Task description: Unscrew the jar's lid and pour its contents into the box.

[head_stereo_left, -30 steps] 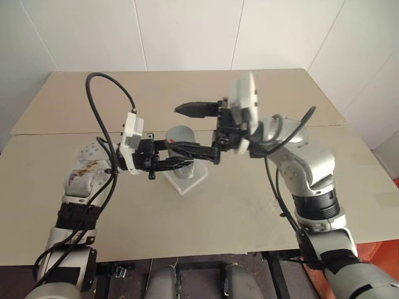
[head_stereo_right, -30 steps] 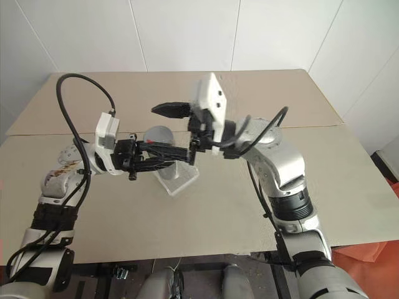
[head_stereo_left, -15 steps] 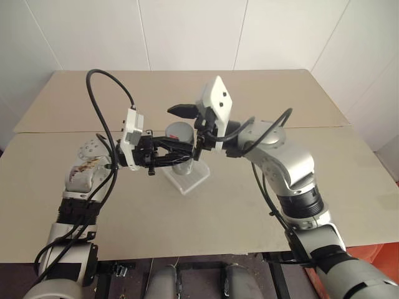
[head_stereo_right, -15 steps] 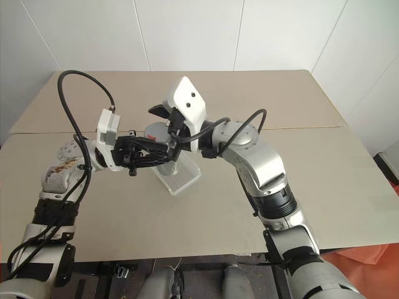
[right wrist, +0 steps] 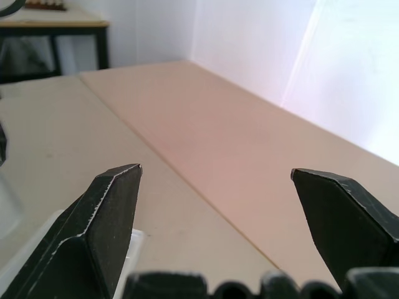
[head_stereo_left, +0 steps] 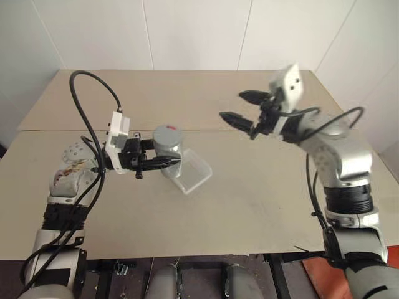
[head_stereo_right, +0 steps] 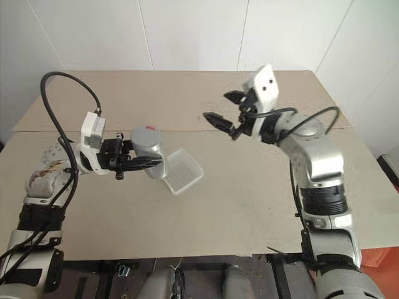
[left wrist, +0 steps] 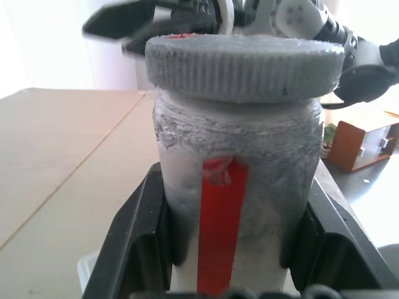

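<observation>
jar (head_stereo_left: 167, 152): upright, clamped between the two black fingers of the left gripper (head_stereo_left: 163, 163), held just above the table (head_stereo_left: 262, 187) and touching or just over the box's near-left edge; which of the two i cannot tell
jar label: red strip (left wrist: 219, 224) runs down the clear side, facing the left wrist camera
lid (head_stereo_left: 167, 134): grey, ribbed at the rim, sits on top of the jar with a small red mark on it
contents: cannot tell through the frosted wall of the jar
box (head_stereo_left: 193, 172): clear shallow tray on the table, just right of the jar, tilted corner-on to the table edge
left gripper: closed on the jar's body below the lid, pointing toward the right side
right gripper (head_stereo_left: 240, 107): jaws spread wide with nothing between them, raised in the air well right of the jar, tips aimed back toward it
table: beige, seam line running across behind the jar
</observation>
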